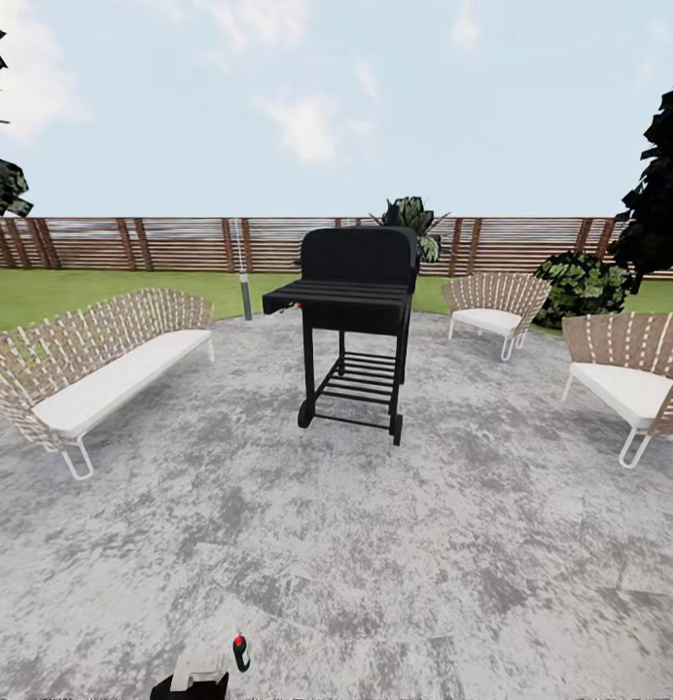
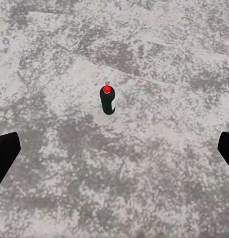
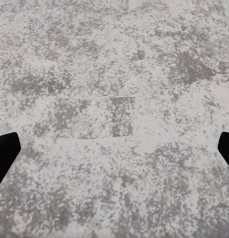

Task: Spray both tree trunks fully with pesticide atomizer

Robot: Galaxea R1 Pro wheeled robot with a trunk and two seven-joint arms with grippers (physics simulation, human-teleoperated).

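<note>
Left wrist view: pesticide atomizer [image 2: 109, 99] stands upright on the floor [image 2: 159, 163], centred ahead of the left gripper [image 2: 114, 151], jaws spread wide, nothing held. Descend straight, close on the black body (not the red top). Right gripper [image 3: 114, 151] also released, over bare paving.

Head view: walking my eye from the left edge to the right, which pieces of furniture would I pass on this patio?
Long woven sofa → black barbecue grill → far woven chair → near woven chair. All stand on the grey speckled floor.
</note>
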